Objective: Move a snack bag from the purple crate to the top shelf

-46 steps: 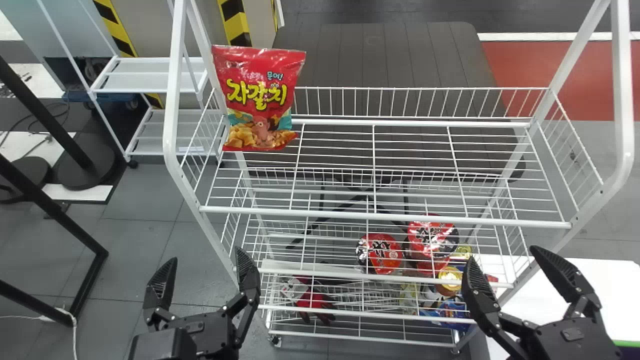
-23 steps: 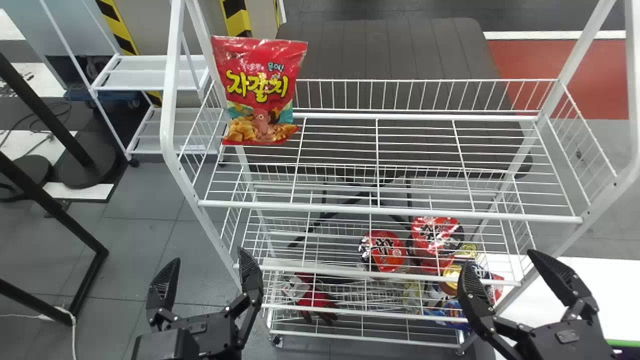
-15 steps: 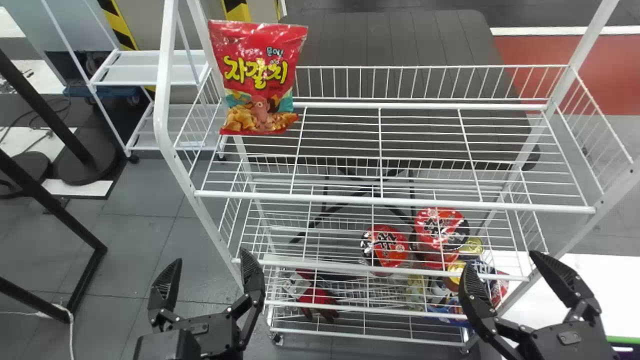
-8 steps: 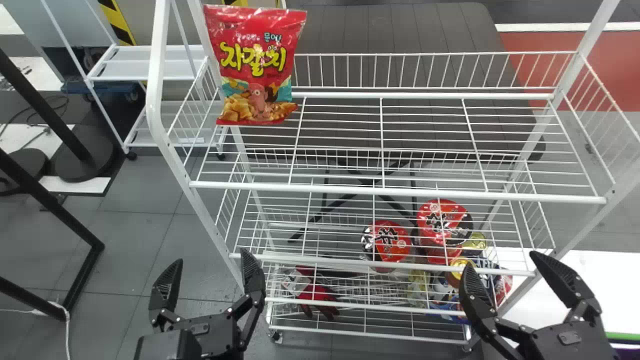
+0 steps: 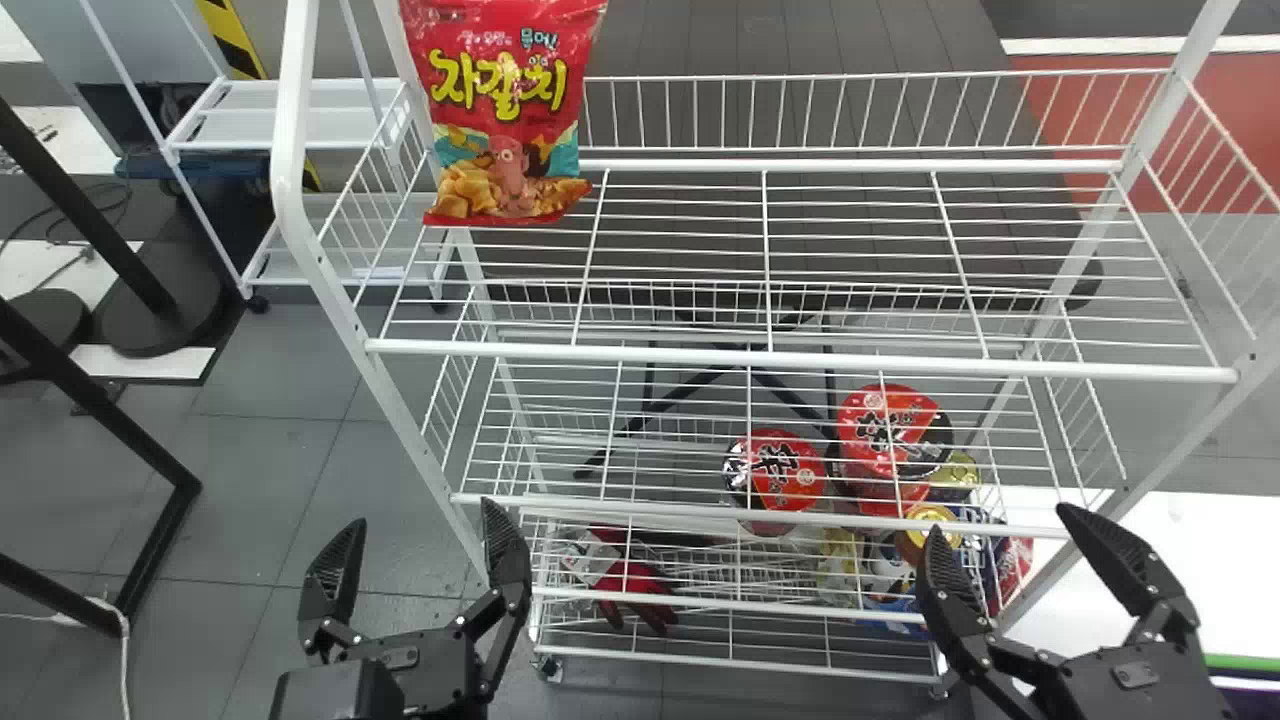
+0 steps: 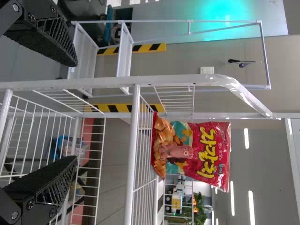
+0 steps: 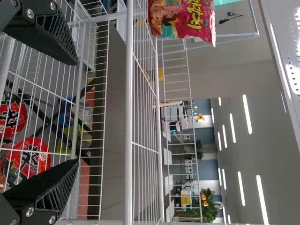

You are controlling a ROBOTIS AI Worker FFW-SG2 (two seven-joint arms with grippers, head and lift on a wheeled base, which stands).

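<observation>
Snack bag (image 5: 505, 110) now higher in head view, top cut off; left gripper (image 5: 423, 511) and right gripper (image 5: 998, 518) jaws wide.

Bright indoor light washes the head view, a white surface (image 5: 1225, 585) glaring at lower right; strip lights (image 7: 247, 114) shine in both wrist views, with a cyan glow (image 6: 222, 16) in the left one.

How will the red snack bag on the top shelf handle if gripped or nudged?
The red snack bag looks puffed, so probably light and yielding. It stands upright on its narrow bottom edge, so a nudge may tip it. Its glossy film might slip.
</observation>
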